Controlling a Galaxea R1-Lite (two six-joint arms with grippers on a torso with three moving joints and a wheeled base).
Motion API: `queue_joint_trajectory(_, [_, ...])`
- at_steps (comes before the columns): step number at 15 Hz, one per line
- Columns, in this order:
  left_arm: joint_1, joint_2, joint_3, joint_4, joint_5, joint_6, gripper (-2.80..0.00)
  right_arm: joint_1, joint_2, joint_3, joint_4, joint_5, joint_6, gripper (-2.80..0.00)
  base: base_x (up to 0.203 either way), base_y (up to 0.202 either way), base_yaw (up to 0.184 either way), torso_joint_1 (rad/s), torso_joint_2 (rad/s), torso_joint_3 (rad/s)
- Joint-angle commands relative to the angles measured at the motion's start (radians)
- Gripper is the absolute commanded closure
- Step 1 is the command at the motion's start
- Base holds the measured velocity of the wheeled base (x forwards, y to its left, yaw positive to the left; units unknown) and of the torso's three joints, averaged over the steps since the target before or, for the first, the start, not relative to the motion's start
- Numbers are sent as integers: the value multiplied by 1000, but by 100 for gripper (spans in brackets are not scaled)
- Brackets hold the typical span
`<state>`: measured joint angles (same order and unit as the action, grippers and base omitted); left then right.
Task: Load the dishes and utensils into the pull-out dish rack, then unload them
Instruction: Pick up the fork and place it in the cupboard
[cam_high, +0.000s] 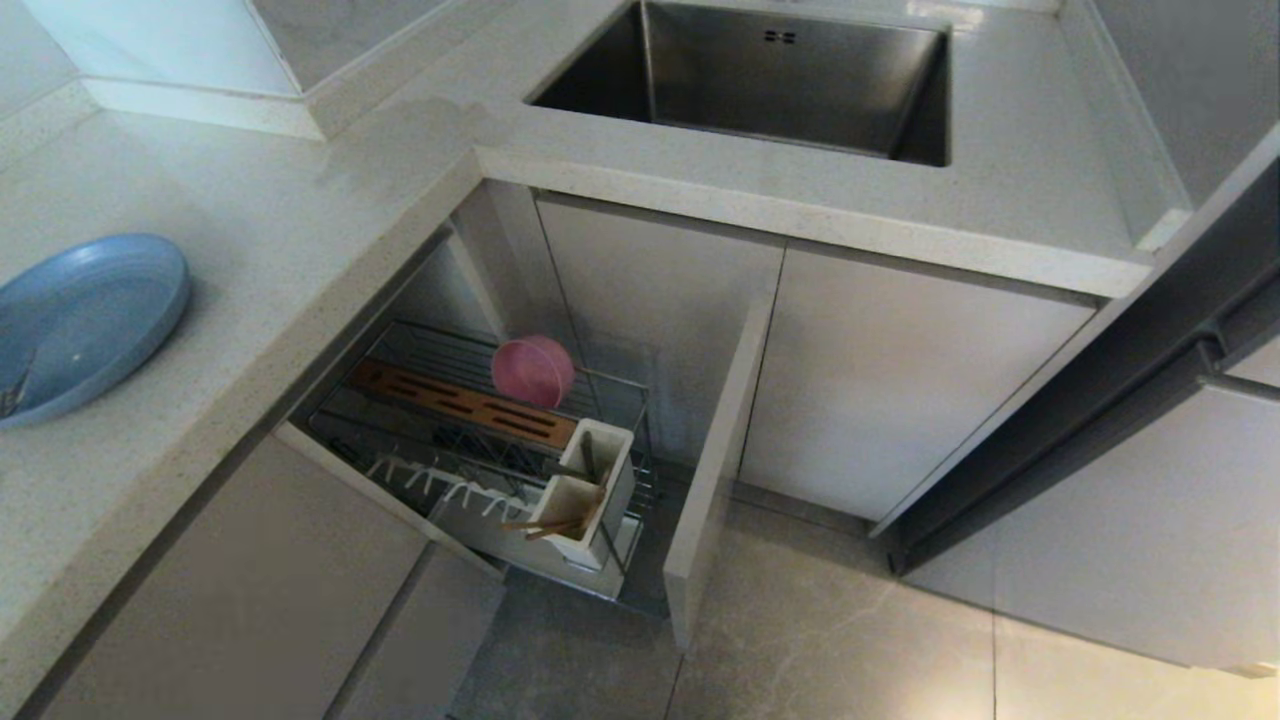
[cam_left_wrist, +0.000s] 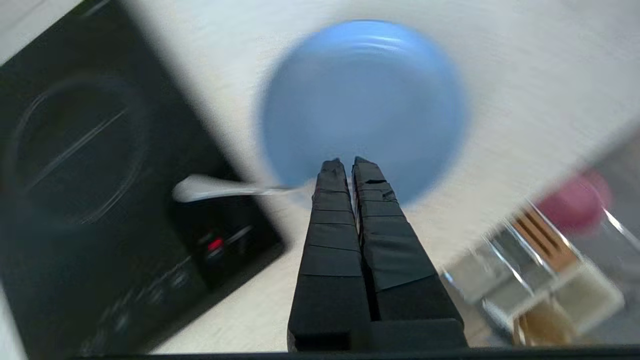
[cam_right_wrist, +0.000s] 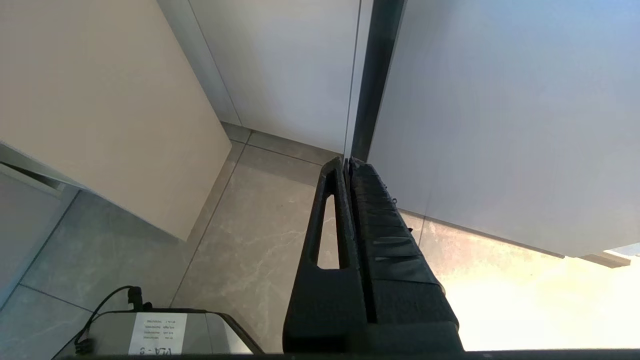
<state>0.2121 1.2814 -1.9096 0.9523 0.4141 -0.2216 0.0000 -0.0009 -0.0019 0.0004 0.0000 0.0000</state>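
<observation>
From the head view, the blue plate (cam_high: 85, 320) lay on the surface at the left, while the pink bowl (cam_high: 533, 370) and chopsticks (cam_high: 560, 520) sat in the pull-out dish rack (cam_high: 480, 450). In the left wrist view, the left gripper (cam_left_wrist: 345, 167) hung over the plate, fingers pressed shut on a silver spoon (cam_left_wrist: 220, 188) sticking out sideways; so thin a pinch could let it swivel or slip in transit. In the right wrist view, the right gripper (cam_right_wrist: 347, 162) was parked near the floor, fingers closed and empty

Only one piece of print is seen: a white label (cam_right_wrist: 157, 333) on the grey device (cam_right_wrist: 200, 335) standing on the floor in the right wrist view. Its small lines of text cannot be read.
</observation>
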Motion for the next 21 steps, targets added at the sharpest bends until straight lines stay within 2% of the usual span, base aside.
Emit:
queue_joint_trajectory(1, [147, -41, 46, 5, -93, -18, 0, 0, 1, 0, 0, 0, 0, 0, 0, 0, 0, 0, 0, 0])
queue_joint_trajectory(3, [317, -73, 134, 8, -253, -31, 0, 0, 1, 0, 0, 0, 0, 0, 0, 0, 0, 0, 0, 0])
queue_joint_trajectory(5, [471, -89, 200, 39, -380, -18, 0, 0, 1, 0, 0, 0, 0, 0, 0, 0, 0, 0, 0, 0])
queue_joint_trajectory(7, [570, -91, 249, 55, -501, 66, 0, 0, 1, 0, 0, 0, 0, 0, 0, 0, 0, 0, 0, 0])
queue_joint_trajectory(8, [605, -86, 259, 57, -531, 112, 0, 0, 1, 0, 0, 0, 0, 0, 0, 0, 0, 0, 0, 0])
queue_joint_trajectory(11, [732, -31, 284, 22, -594, 201, 0, 0, 1, 0, 0, 0, 0, 0, 0, 0, 0, 0, 0, 0])
queue_joint_trajectory(13, [798, 12, 309, -25, -657, 284, 0, 0, 1, 0, 1, 0, 0, 0, 0, 0, 0, 0, 0, 0])
queue_joint_trajectory(16, [851, 80, 318, -71, -739, 409, 0, 0, 1, 0, 1, 0, 0, 0, 0, 0, 0, 0, 0, 0])
queue_joint_trajectory(19, [866, 150, 315, -81, -832, 542, 0, 0, 1, 0, 0, 0, 0, 0, 0, 0, 0, 0, 0, 0])
queue_joint_trajectory(21, [866, 186, 293, -92, -853, 585, 0, 0, 1, 0, 0, 0, 0, 0, 0, 0, 0, 0, 0, 0])
